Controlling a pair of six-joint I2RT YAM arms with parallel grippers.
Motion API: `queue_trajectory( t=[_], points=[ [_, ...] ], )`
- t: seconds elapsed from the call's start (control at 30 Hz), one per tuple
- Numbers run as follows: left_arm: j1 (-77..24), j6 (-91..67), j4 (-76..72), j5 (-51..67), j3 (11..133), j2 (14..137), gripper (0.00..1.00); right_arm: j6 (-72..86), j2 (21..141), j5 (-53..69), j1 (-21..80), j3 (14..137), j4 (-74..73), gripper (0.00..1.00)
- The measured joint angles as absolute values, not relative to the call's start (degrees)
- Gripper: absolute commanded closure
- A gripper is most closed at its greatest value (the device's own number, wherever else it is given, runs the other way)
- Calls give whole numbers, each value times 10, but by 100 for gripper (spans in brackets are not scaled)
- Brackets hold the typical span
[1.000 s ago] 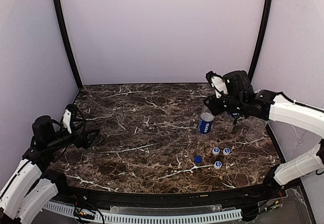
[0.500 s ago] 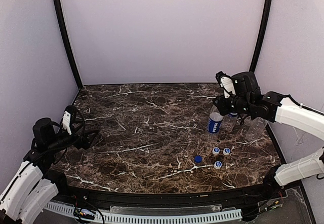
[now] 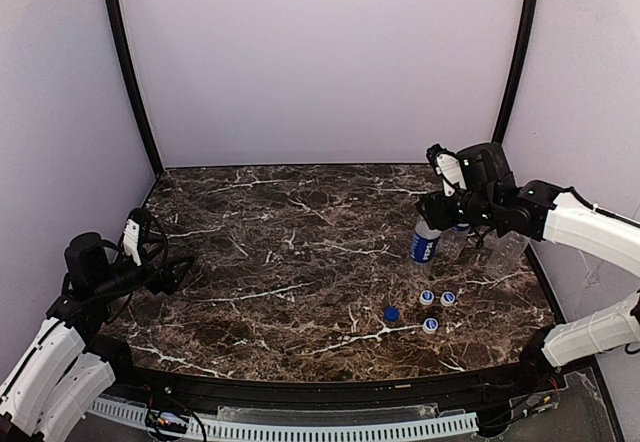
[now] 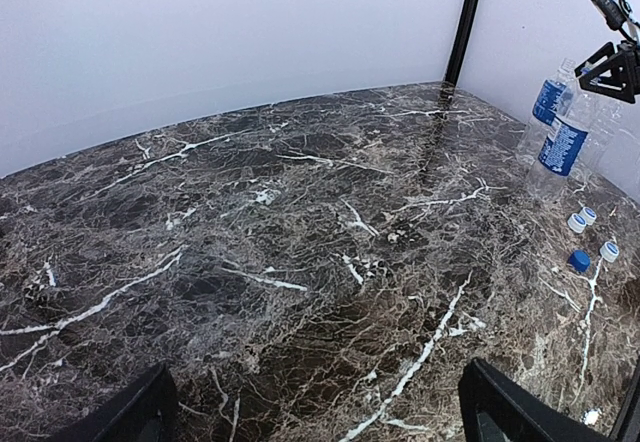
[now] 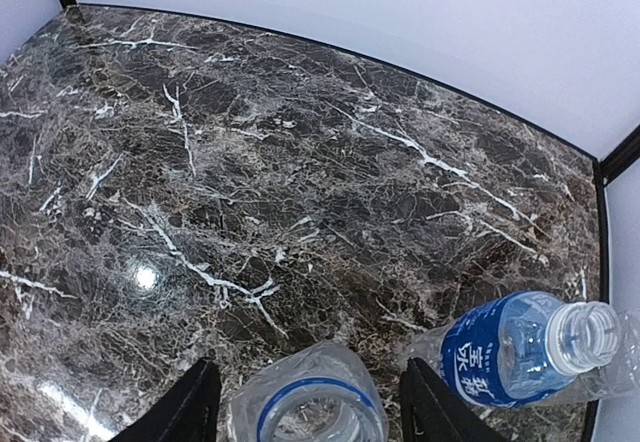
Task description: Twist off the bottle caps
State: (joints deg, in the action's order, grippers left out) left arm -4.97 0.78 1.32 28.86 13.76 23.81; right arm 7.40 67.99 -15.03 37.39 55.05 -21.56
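Nearest, toward the right, four bottle caps (image 3: 427, 298) lie loose on the surface (image 3: 280, 252), so the unscrewing looks done. At the near left, the left claw (image 3: 182, 272) hangs with its fingers spread wide, holding nothing, well apart from everything. Farther back on the right, the right claw (image 5: 310, 382) stands straight above an uncapped labelled bottle (image 3: 425, 247). This bottle is upright, its long axis running up into the gap, with a finger on each side, parted and not gripping. A straight lift should clear the neck. The other bottles (image 3: 505, 252) stand just beside it, to the right
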Motion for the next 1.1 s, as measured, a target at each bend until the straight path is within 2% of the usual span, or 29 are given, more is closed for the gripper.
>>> queue_trajectory(
  t=[0.07, 0.13, 0.17, 0.2, 0.6, 0.73, 0.9, 1.1],
  points=[
    [-50, 8, 13, 289, 138, 238, 1, 74, 680, -149, 374, 550, -217, 27],
    [-50, 8, 13, 289, 138, 238, 1, 74, 680, -148, 374, 551, -219, 15],
    [-50, 8, 13, 289, 138, 238, 1, 73, 680, -147, 374, 552, -221, 4],
    [-50, 8, 13, 289, 138, 238, 1, 67, 680, -146, 374, 552, -222, 2],
    [-48, -4, 13, 279, 138, 238, 1, 48, 667, -124, 367, 637, -243, 1],
    [-39, -6, 13, 261, 138, 231, 1, 73, 635, -168, 307, 677, -274, 1],
    [-23, -6, 13, 251, 137, 217, 1, 124, 581, -192, 216, 667, -350, 1],
    [-7, -6, 13, 251, 128, 203, 1, 161, 528, -184, 195, 625, -431, 1]
  ],
)
